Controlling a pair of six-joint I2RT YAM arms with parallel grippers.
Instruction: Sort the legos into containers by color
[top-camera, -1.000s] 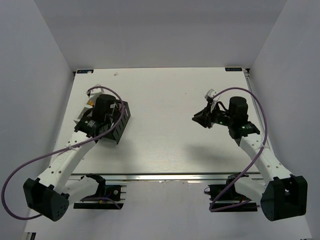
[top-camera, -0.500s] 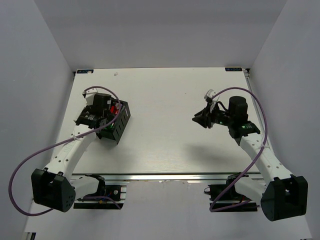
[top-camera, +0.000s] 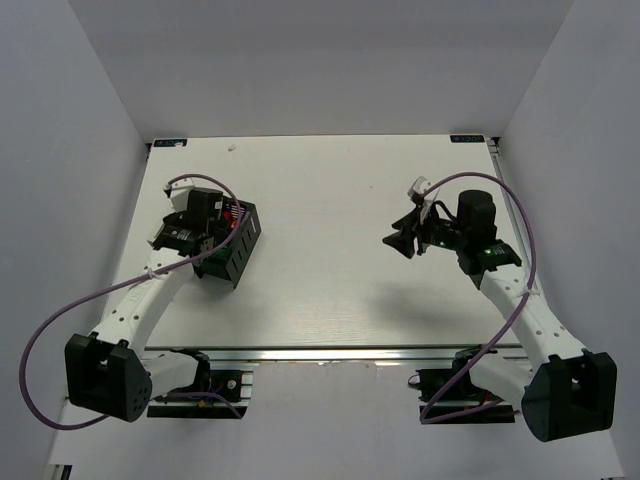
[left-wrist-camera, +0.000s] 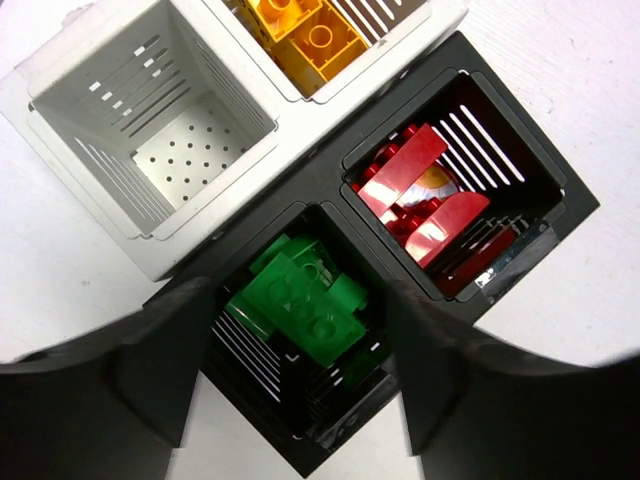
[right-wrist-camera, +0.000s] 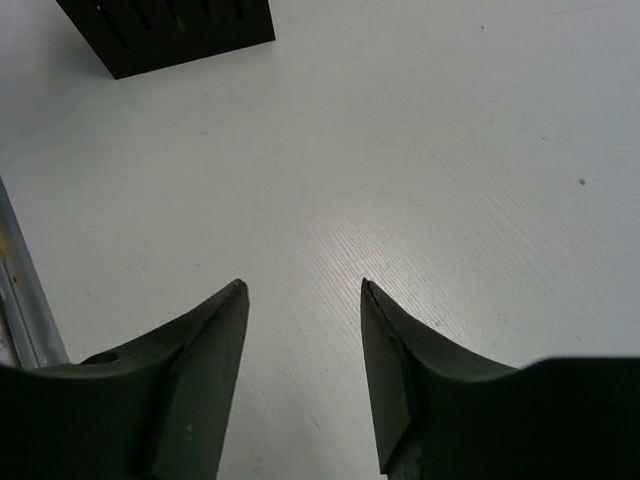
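Observation:
The containers sit together in the left wrist view: an empty white bin (left-wrist-camera: 170, 130), a white bin (left-wrist-camera: 400, 30) holding yellow-orange legos (left-wrist-camera: 305, 30), and a black bin (left-wrist-camera: 330, 180) with two compartments. One compartment holds red legos (left-wrist-camera: 420, 195), the other green legos (left-wrist-camera: 300, 300). My left gripper (left-wrist-camera: 300, 390) hangs open over the green compartment, nothing between its fingers (left-wrist-camera: 150, 370). From above, the left gripper (top-camera: 207, 235) covers the black bin (top-camera: 238, 250). My right gripper (top-camera: 397, 240) (right-wrist-camera: 300, 290) stands open over bare table, holding nothing.
The black bin's corner (right-wrist-camera: 170, 30) shows at the top left of the right wrist view. A metal rail (right-wrist-camera: 20, 290) along the table's edge lies to its left. White walls close in the table (top-camera: 330, 200) at the back and both sides.
My left gripper shifted left and lower over the bins and opened above the green compartment. The right gripper's jaws spread wider; that arm barely moved.

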